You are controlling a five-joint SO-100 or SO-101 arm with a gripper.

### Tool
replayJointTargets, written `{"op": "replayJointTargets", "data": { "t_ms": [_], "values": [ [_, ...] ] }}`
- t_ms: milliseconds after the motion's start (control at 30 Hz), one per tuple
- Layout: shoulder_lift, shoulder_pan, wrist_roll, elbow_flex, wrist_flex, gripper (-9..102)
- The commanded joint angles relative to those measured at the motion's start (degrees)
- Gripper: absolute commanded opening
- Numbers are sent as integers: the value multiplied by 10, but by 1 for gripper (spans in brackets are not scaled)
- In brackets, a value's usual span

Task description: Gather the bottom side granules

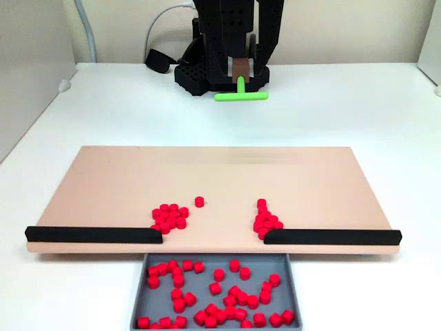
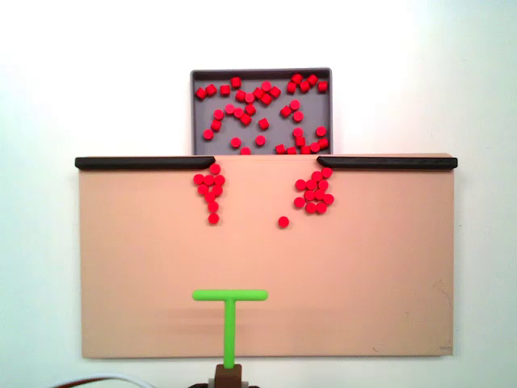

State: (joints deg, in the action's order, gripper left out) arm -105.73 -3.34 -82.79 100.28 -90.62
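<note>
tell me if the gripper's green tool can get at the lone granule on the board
Probably yes: bare board lies between the green tool and the lone granule, with both granule clusters farther off near the black strips.

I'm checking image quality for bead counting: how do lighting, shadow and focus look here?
In a fixed view, even light, granules slightly soft, thin shadow under the board. In the other fixed view, the white table looks washed out, almost shadowless.

— Where does one fixed view look from?
— From the front of the desk [image 1: 358,117], low and slanted. It faces the arm's base [image 1: 224,72] at the back. The grey tray [image 1: 141,293] is nearest.
— And the other one?
— It looks straight down from high above the arm's side, so the tray [image 2: 196,113] sits at the top.
— What do both fixed views share?
— The tan board [image 1: 220,172], the black strips [image 2: 145,162] and the tray.
</note>
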Motion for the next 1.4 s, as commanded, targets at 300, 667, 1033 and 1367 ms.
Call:
{"op": "replayJointTargets", "data": {
  "t_ms": [300, 667, 1033, 1367],
  "values": [
    [-9, 11, -2, -9, 3, 0],
    [-1, 17, -18, -9, 2, 0],
    [46, 32, -43, 0, 2, 0],
    [120, 69, -90, 0, 4, 0]
  ]
}}
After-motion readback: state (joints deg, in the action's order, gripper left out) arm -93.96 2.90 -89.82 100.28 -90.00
